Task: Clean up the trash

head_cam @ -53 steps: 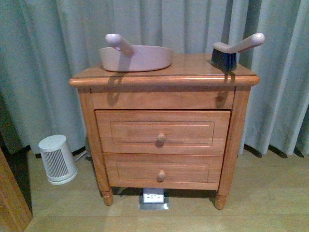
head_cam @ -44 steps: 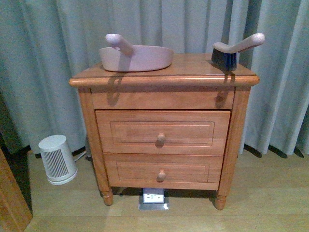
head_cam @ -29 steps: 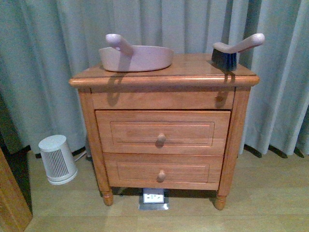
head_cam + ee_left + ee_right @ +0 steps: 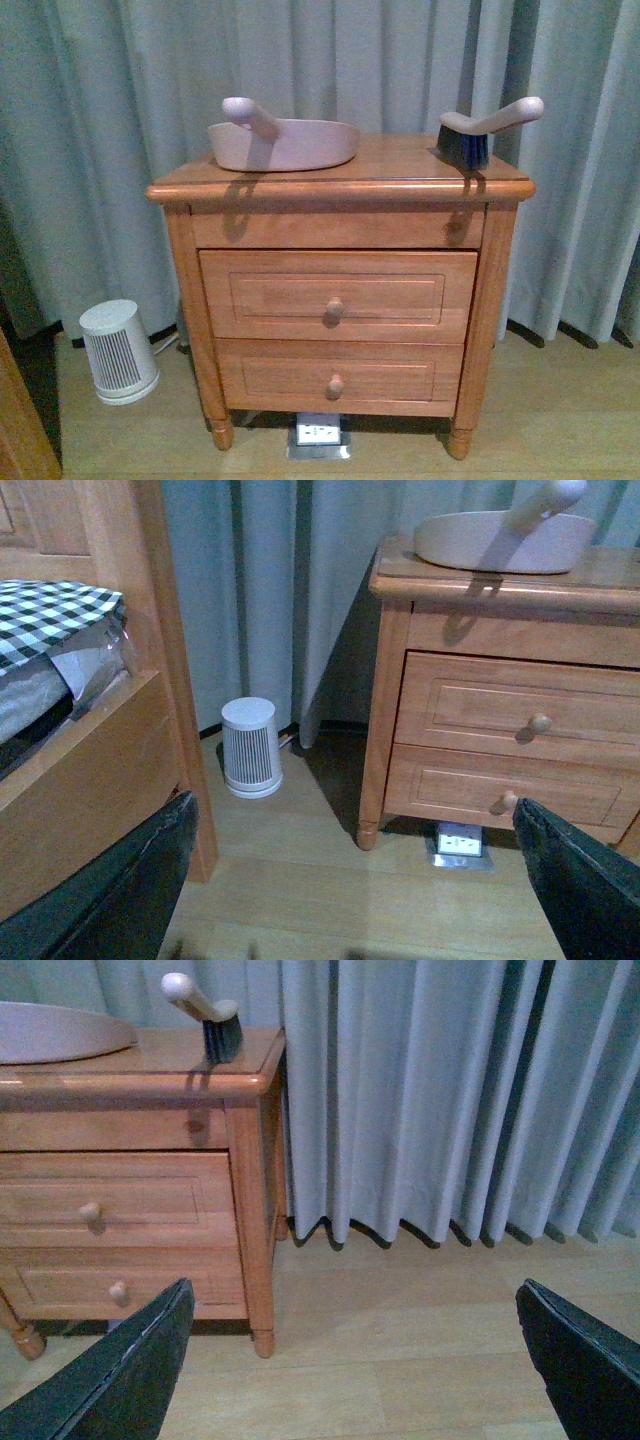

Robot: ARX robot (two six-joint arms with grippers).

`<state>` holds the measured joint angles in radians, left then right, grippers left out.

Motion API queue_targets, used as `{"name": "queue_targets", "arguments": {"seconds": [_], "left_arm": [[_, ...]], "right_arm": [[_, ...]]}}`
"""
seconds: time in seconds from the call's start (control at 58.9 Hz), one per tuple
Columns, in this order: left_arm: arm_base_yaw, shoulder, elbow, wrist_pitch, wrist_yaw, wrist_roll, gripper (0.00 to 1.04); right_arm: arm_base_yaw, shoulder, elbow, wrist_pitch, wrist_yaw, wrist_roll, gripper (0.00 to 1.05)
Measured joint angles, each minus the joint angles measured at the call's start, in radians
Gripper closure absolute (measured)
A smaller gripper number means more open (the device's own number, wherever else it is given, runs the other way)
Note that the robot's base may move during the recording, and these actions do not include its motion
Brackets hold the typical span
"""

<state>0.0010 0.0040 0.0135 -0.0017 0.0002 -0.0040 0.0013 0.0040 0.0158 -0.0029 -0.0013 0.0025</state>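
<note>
No trash shows in any view; it is out of view. A pinkish dustpan (image 4: 285,145) lies on the left of the wooden nightstand's top (image 4: 400,160), and a hand brush (image 4: 470,135) with dark bristles stands on the right. Neither arm appears in the front view. My left gripper (image 4: 352,810) is open over bare floor in front of the nightstand's left leg, nothing between its dark fingers (image 4: 150,880). My right gripper (image 4: 353,1288) is open above the floor to the right of the nightstand, also holding nothing.
A small white heater (image 4: 118,350) stands on the floor left of the nightstand. A floor socket (image 4: 319,435) sits under it. A wooden bed frame (image 4: 160,680) with checkered bedding (image 4: 50,615) is at the left. Grey curtains (image 4: 450,1100) hang behind.
In the front view the whole scene has slid lower in the frame, the nightstand top dropping a little. The dustpan and brush keep their places on it.
</note>
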Motion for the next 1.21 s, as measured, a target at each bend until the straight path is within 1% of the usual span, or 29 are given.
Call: {"name": "queue_targets", "arguments": {"seconds": [1.206], "left_arm": [[0.000,0.000,0.000,0.000,0.000,0.000,0.08]], "right_arm": [[0.000,0.000,0.000,0.000,0.000,0.000,0.07]]}}
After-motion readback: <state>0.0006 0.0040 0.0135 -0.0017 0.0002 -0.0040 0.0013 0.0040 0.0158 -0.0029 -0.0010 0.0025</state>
